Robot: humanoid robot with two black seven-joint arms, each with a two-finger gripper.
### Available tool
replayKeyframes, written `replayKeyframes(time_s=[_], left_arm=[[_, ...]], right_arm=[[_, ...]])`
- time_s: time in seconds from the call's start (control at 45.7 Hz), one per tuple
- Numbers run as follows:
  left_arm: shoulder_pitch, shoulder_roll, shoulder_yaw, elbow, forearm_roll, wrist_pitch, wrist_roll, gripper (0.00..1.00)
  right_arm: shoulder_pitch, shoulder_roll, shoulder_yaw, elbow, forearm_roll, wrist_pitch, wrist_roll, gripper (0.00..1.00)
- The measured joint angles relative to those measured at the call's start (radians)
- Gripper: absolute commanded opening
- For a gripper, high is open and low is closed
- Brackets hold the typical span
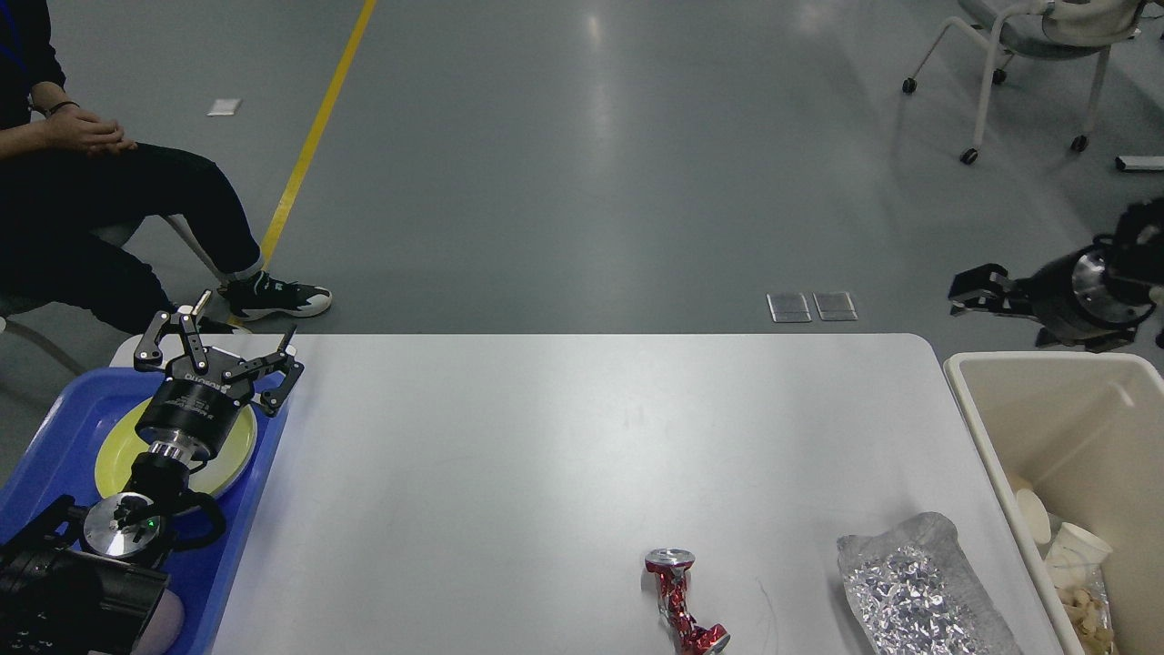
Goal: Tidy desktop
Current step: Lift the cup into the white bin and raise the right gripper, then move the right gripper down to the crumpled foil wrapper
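The white desktop fills the middle of the head view. Near its front edge lie a crushed red can and, to the right, a crumpled silver foil bag. My left gripper hangs open and empty over the yellow plate in the blue tray at the desktop's left end. Over the far rim of the beige bin, my right gripper reaches in from the right edge. It is small and side-on, with its fingers wide open.
Paper cups and other scraps lie in the bin at the right of the desktop. A person in black sits at the far left. A wheeled chair stands at the far right on the grey floor.
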Motion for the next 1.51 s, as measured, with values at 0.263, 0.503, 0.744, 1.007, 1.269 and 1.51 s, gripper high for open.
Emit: replayKeyframes(time_s=[0.263, 0.503, 0.744, 1.007, 1.269, 1.51], left_arm=[[0.0, 0.0, 0.0, 0.0, 0.0, 0.0, 0.0, 0.97], [0.0, 0.0, 0.0, 0.0, 0.0, 0.0, 0.0, 0.96], [-0.001, 0.0, 0.0, 0.0, 0.001, 0.0, 0.0, 0.97], [-0.001, 0.0, 0.0, 0.0, 0.001, 0.0, 0.0, 0.97], [0.0, 0.0, 0.0, 0.0, 0.0, 0.0, 0.0, 0.97], [0.0, 0.0, 0.0, 0.0, 0.0, 0.0, 0.0, 0.96]], right_arm=[[0.412, 0.027, -0.021, 0.376, -0.002, 0.176, 0.0, 1.0], [0.643, 0.037, -0.012, 0.561, -0.004, 0.258, -0.001, 1.0], [0.301, 0.085, 0.071, 0.45, -0.019, 0.212, -0.011, 1.0], [-0.089, 0.254, 0.142, 0.198, -0.007, 0.055, -0.012, 1.0], [-0.139, 0.276, 0.139, 0.224, -0.11, -0.026, -0.009, 1.0], [-0.17, 0.298, 0.137, 0.294, -0.288, -0.019, -0.01, 1.0]])
